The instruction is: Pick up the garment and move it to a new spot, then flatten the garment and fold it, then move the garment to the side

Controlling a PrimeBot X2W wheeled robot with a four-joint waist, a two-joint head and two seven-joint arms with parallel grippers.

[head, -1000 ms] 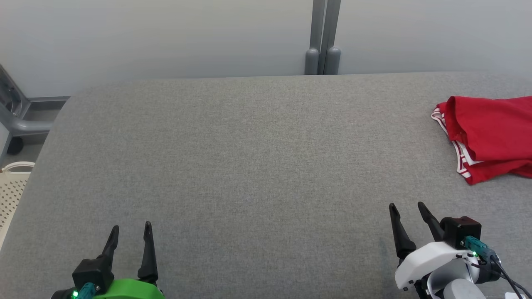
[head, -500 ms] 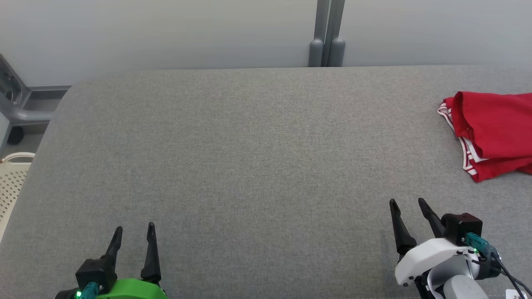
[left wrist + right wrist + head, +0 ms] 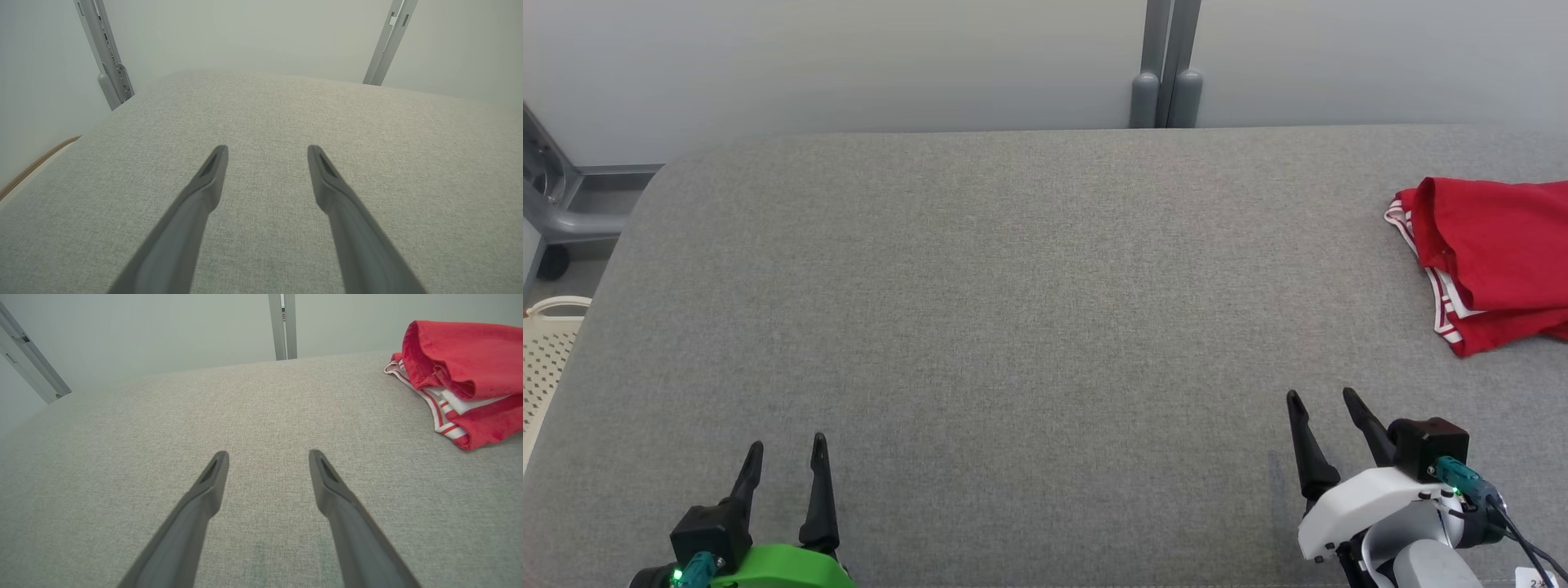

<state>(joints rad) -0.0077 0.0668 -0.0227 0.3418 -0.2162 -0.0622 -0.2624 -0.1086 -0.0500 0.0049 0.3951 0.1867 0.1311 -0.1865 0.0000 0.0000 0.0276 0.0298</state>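
Head view: red garment point(image 3: 1499, 245) (perhaps shorts)

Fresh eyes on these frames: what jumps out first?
The red garment with white-striped trim, folded at the far right of the grey surface and cut off by the head view's edge. Next, the two open grippers at the bottom of that view: the left gripper on a green wrist and the right gripper on a white one, both apart from the garment.

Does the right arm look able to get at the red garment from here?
Probably yes: the right gripper is open and empty, the red garment lies ahead to its right, with bare grey surface between.
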